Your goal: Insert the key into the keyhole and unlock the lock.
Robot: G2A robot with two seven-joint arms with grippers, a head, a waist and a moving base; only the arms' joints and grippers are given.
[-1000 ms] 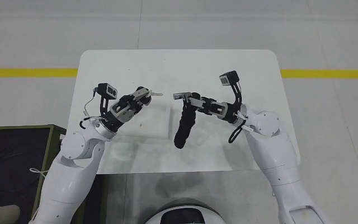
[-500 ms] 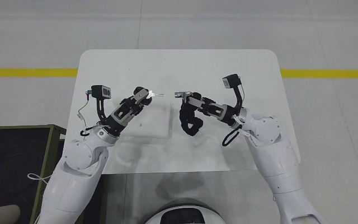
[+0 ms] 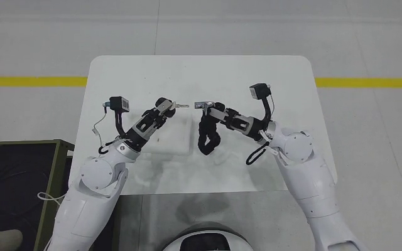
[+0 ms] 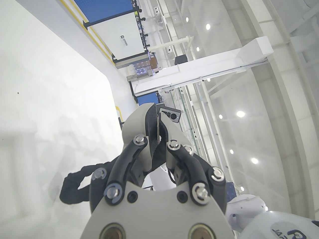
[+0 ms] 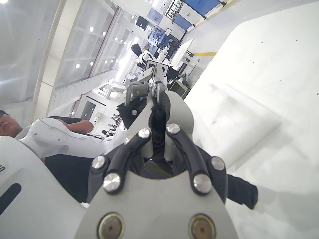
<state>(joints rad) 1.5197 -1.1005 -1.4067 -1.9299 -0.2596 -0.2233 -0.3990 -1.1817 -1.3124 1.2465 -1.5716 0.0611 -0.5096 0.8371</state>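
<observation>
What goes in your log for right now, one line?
left pincer: holds key | right pincer: holds lock | key: aimed at lock, not in

White table bears a flat white pad near its middle

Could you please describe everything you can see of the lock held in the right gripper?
The lock has a small silvery metal head and a long black cable, fabric-covered by its look. The right gripper is shut on it just behind the head, holding it over the table. The head faces the key in the left gripper, with a gap between them. The cable droops in a curled loop.
</observation>
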